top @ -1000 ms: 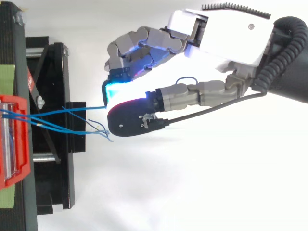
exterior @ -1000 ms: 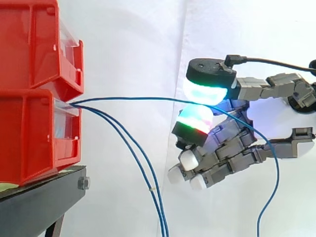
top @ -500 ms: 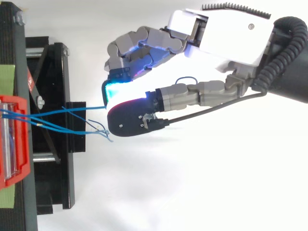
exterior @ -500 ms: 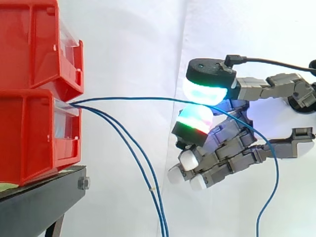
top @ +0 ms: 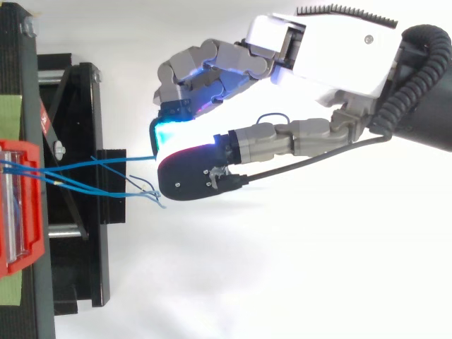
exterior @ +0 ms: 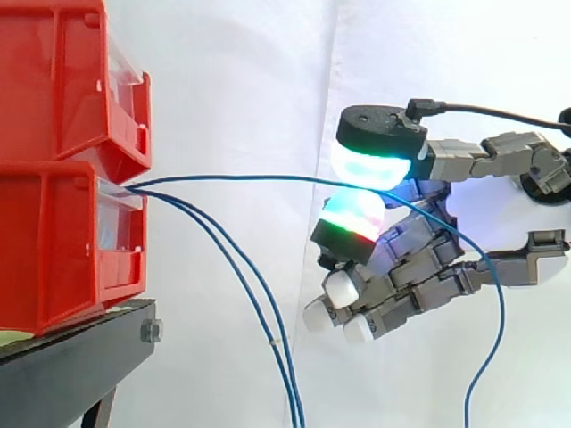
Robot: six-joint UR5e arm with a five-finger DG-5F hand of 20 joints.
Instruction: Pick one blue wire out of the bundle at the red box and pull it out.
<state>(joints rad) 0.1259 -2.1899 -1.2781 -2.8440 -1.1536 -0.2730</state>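
1. The hand hangs well to the right of the lower red bin. Two glowing pads are pressed together on one blue wire, and the remaining fingers curl below them, holding nothing.
2. The blue wire runs almost level from the bin's front opening to the pinch, then droops across the front of the fingers (it runs off the bottom of the side view).
3. Two other blue wires sag side by side from the same opening, apart from the hand.
4. The bin sits on a black stand, with an upper red bin stacked on it.
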